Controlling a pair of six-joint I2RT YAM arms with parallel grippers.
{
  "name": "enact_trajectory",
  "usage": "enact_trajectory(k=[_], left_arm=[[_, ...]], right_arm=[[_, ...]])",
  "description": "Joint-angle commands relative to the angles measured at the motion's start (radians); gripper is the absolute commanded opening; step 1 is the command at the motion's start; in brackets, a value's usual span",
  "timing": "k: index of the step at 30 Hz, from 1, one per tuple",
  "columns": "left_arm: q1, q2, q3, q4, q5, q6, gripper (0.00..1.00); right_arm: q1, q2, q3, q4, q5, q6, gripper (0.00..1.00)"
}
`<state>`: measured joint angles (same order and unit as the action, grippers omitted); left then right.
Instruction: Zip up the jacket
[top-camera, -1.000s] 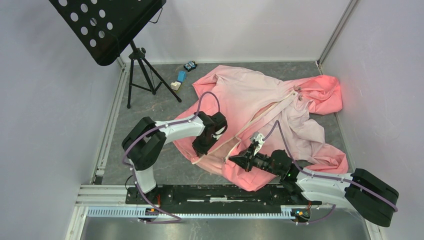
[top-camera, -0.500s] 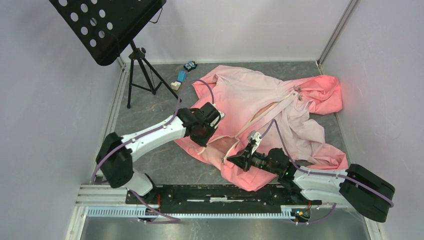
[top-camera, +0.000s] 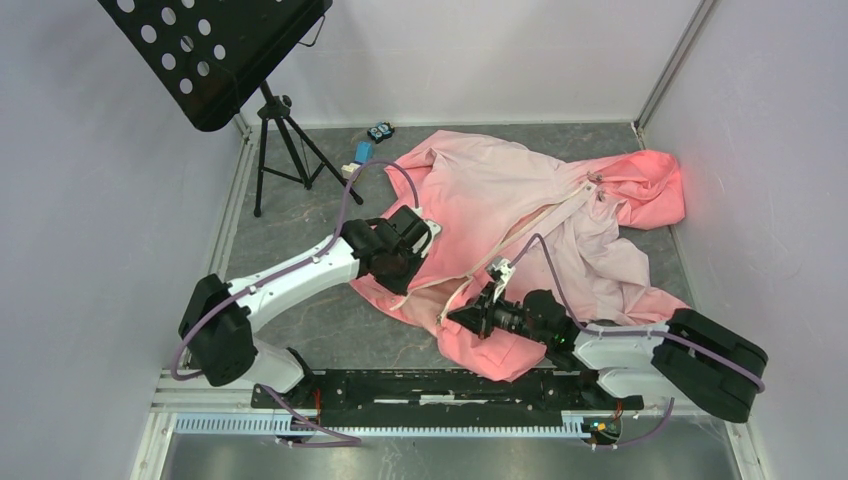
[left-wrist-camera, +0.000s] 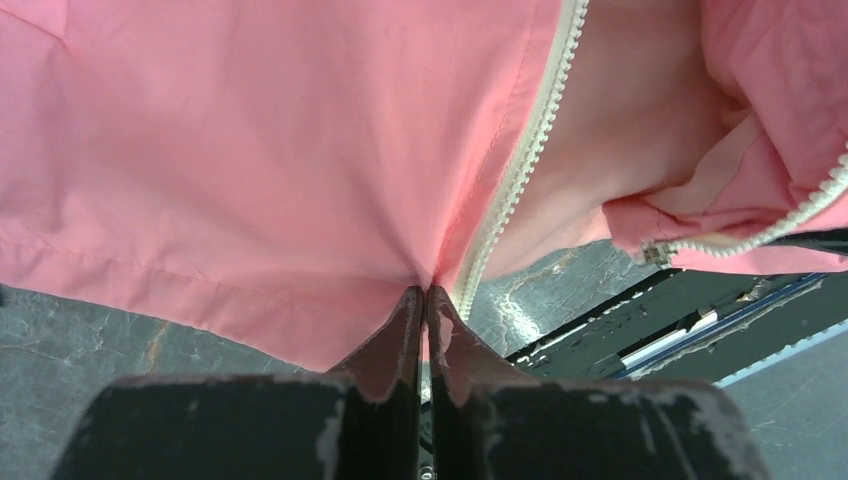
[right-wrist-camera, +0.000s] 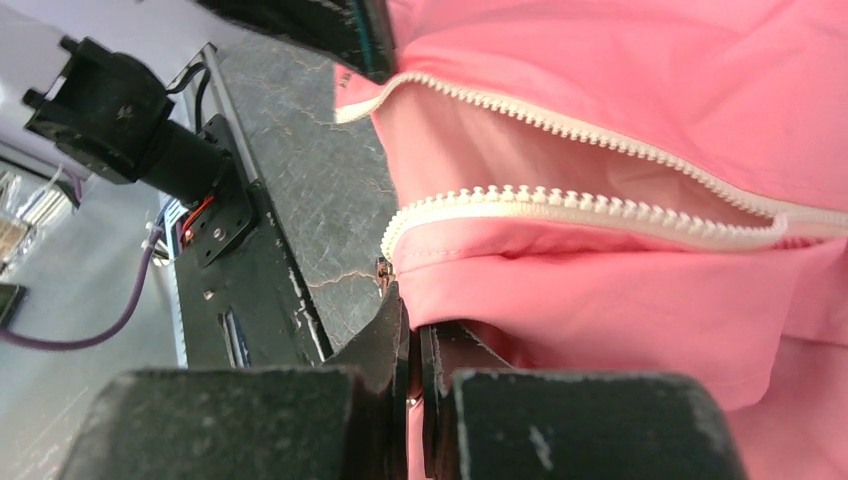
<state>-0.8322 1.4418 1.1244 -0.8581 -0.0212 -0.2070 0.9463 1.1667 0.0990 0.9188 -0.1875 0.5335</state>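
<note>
One jacket (top-camera: 520, 200) lies spread on the grey table (top-camera: 300, 320), right of centre. Its hood is bunched at the far right, close to the right wall, and its hem faces the arms.

One cream zipper (top-camera: 540, 225) runs on a slant from the hood down to the hem. At the hem it is parted into two toothed rows, an upper row (right-wrist-camera: 560, 125) and a lower row (right-wrist-camera: 560, 205), with a pale lining showing between them.

Two grippers are both at the hem:
- The left gripper (left-wrist-camera: 425, 295) has its fingers pressed together, pinching the coral fabric just left of the zipper teeth.
- The right gripper (right-wrist-camera: 405, 300) is also clamped, biting the hem just under the end of the lower row.

In the overhead view the left gripper (top-camera: 398, 282) and right gripper (top-camera: 455, 318) sit near each other.

One music stand (top-camera: 215, 55) is at the far left. Three small items (top-camera: 363, 152) sit by the jacket's far left edge.

Bare table shows left of the jacket, and a narrow strip separates the hem from the black rail (top-camera: 430, 385). The right side is tight, with cloth nearly at the wall.
</note>
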Motion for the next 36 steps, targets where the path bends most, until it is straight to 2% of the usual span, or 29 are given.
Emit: enact_trajectory(k=[1, 5, 7, 10, 14, 18, 21, 31, 36], left_arm=[[0.011, 0.016, -0.020, 0.022, 0.006, 0.018, 0.09], [0.021, 0.021, -0.022, 0.037, -0.003, 0.016, 0.06], [0.031, 0.011, -0.012, 0.037, -0.003, 0.014, 0.02], [0.036, -0.013, 0.005, 0.036, -0.012, -0.005, 0.02], [0.038, -0.086, -0.034, 0.128, -0.012, -0.062, 0.02], [0.042, -0.187, -0.093, 0.235, -0.051, -0.155, 0.02], [0.047, -0.255, -0.132, 0.290, -0.066, -0.213, 0.02], [0.050, -0.473, -0.307, 0.479, -0.133, -0.353, 0.02], [0.050, -0.520, -0.351, 0.521, -0.174, -0.486, 0.02]], right_arm=[[-0.006, 0.099, 0.066, 0.049, 0.079, 0.117, 0.00], [-0.006, 0.256, 0.125, 0.145, 0.003, 0.163, 0.00], [-0.006, 0.329, 0.123, 0.222, -0.022, 0.200, 0.00], [-0.006, 0.402, 0.111, 0.318, -0.057, 0.225, 0.00], [-0.005, 0.384, 0.086, 0.356, -0.082, 0.199, 0.00], [-0.007, 0.307, 0.081, 0.315, -0.073, 0.161, 0.00], [-0.017, 0.291, 0.080, 0.380, -0.046, 0.206, 0.00], [-0.013, 0.452, 0.094, 0.791, 0.027, 0.338, 0.00], [0.009, 0.478, 0.135, 0.740, 0.056, 0.294, 0.00]])
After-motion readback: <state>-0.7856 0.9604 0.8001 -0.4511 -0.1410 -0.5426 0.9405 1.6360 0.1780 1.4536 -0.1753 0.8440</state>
